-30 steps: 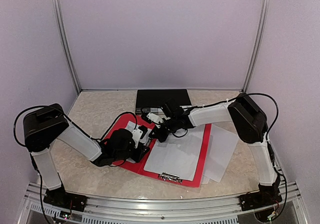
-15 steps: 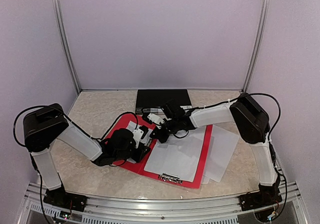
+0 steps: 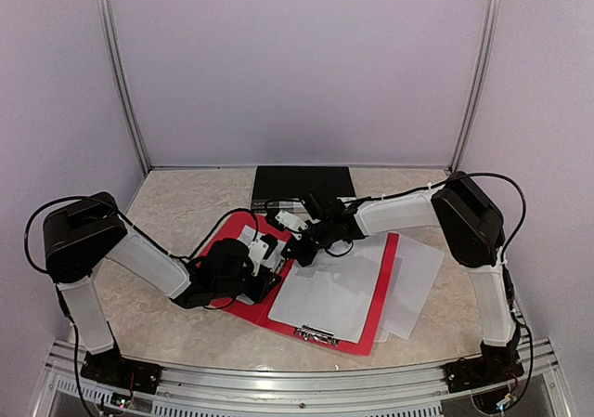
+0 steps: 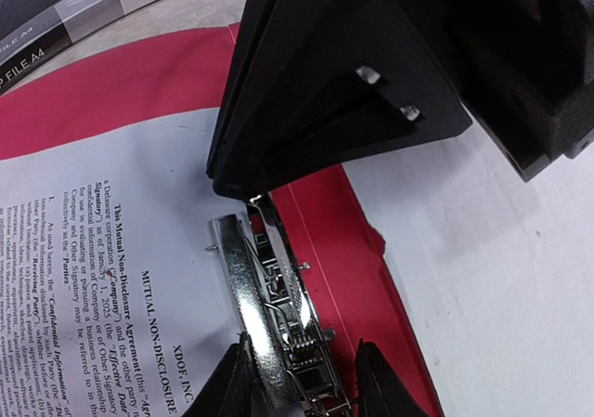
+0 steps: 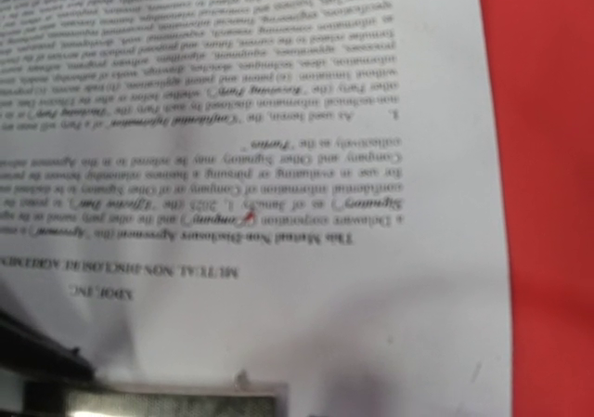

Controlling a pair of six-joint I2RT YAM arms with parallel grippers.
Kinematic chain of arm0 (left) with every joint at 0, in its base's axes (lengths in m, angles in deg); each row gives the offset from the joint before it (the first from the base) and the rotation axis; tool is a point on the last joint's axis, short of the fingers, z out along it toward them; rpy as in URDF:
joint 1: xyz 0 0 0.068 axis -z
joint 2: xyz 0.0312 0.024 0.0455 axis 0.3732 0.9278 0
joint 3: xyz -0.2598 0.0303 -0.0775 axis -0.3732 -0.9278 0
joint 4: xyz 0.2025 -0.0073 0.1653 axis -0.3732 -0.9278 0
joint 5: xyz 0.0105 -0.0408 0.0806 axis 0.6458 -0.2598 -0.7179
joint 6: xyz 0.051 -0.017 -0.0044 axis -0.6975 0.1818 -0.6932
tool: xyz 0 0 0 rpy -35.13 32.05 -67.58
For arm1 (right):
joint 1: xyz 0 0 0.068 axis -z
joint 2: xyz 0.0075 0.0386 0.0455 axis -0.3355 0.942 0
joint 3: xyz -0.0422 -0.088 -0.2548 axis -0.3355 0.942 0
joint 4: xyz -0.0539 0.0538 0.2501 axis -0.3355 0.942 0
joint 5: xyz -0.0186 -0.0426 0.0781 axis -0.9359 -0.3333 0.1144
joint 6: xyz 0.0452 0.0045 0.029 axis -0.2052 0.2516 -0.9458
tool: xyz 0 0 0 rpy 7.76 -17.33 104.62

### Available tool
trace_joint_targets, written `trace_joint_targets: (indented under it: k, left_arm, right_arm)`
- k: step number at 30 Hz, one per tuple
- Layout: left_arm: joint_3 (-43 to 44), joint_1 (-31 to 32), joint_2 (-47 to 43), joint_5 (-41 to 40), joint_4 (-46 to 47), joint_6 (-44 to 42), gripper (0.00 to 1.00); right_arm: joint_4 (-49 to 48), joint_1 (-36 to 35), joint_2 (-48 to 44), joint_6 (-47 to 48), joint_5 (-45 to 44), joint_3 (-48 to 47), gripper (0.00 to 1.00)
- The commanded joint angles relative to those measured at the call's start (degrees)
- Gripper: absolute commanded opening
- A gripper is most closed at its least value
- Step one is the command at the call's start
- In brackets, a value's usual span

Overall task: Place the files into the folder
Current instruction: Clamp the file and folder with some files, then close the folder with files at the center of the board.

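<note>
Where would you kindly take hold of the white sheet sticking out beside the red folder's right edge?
Probably its exposed far-right corner, approached low from the right: the white sheet lies flat on the table, its left part meeting the red folder, so only that side offers the fingers an edge.

Files (image 3: 329, 292) lie on the folder (image 3: 246, 307) at its clip (image 4: 269, 315), others right of it, a box (image 3: 302, 183) behind.
</note>
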Motion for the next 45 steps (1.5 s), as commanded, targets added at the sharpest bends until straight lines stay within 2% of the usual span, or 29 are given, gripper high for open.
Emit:
trace_joint_targets:
  k: [1,10,17,26,29,38,45]
  left_arm:
    - [-0.8,-1.2,1.2,-2.5,-7.2,2.3,0.31]
    - [-0.9,-1.2,1.2,-2.5,-7.2,2.3,0.31]
    - [-0.8,-1.2,1.3,-2.3,-7.2,2.3,0.31]
    - [-0.6,-1.2,1.3,-2.2,-7.3,2.1,0.31]
    - [-0.5,-1.2,1.3,-2.1,-7.4,2.1,0.31]
    - [-0.7,-1.2,1.0,-2.0,-7.4,2.1,0.31]
    - [-0.5,-1.2,0.7,-2.1,-7.4,2.5,0.32]
  right_arm:
    - [15.8,0.9,1.2,0.6,-1.3,2.8,0.00]
    - [15.5,1.8,0.9,-0.6,0.0,2.9,0.00]
    - [14.1,2.6,-0.1,-2.5,5.6,2.1,0.00]
    - [14.4,2.6,0.4,-2.9,7.4,0.3,0.00]
    - [14.7,2.6,0.7,-3.1,7.0,-0.8,0.07]
    - [14.8,2.7,1.4,-3.7,5.6,-4.3,0.20]
    - [11.2,3.7,-1.7,-5.2,7.5,-3.5,0.38]
